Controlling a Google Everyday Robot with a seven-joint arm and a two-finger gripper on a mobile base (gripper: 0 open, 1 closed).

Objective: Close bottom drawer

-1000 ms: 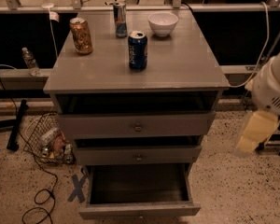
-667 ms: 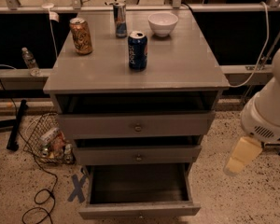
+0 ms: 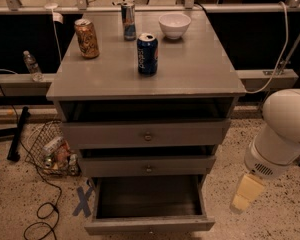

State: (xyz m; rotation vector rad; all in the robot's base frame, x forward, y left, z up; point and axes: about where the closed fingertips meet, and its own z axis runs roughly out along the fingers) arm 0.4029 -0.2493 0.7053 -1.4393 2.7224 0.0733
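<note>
The grey wooden cabinet (image 3: 200, 79) stands in the middle of the camera view. Its bottom drawer (image 3: 149, 226) is pulled far out, and its dark boxy inside faces up. The flat grey front is at the lower frame edge, with the knob barely in view. The middle drawer (image 3: 147, 166) and the top drawer (image 3: 146, 134) each stand slightly out. My gripper (image 3: 243, 198) is cream-coloured. It hangs below the white arm housing (image 3: 282, 134), low to the right of the cabinet. It is near the bottom drawer's right side and apart from it.
On the cabinet top stand a blue can (image 3: 147, 54), an orange can (image 3: 86, 38), a slim can (image 3: 129, 20) and a white bowl (image 3: 174, 25). A wire basket (image 3: 52, 151), cables and a blue tape cross (image 3: 83, 201) lie on the floor at the left.
The arm and gripper have moved down and slightly left, closer to the floor beside the cabinet's lower right. The drawers have not moved.
</note>
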